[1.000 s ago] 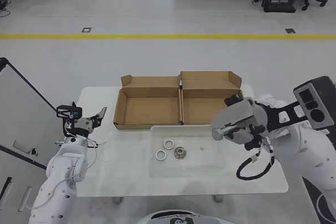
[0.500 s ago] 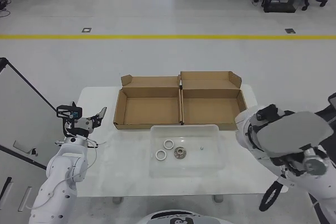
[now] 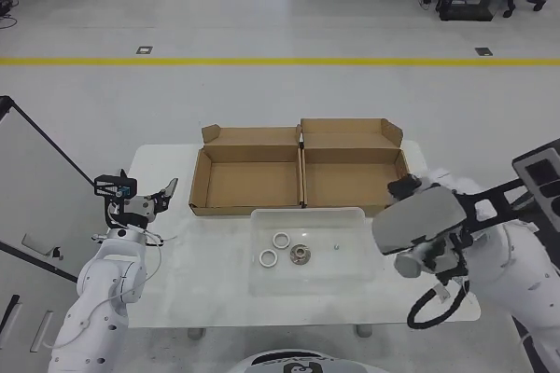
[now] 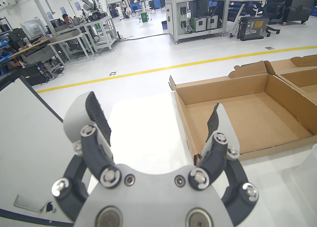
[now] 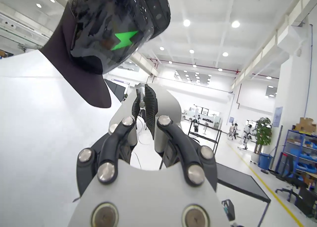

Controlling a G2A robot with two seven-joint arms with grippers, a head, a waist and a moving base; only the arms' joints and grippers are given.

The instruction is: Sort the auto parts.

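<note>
Right end effector (image 5: pixel 143 88) now skyward, tight around threaded part (image 5: pixel 141 96) (left end effector (image 4: pixel 153 100) agape).

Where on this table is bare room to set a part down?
The left cardboard box and right cardboard box are empty. Bare tabletop lies between the left end effector and the clear bin, whose left half is crowded with rings.

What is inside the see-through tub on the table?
Two white rings, a round metal part and a tiny green speck lie in the clear tub. Nothing covers its floor, but the speck is too small to name.
</note>
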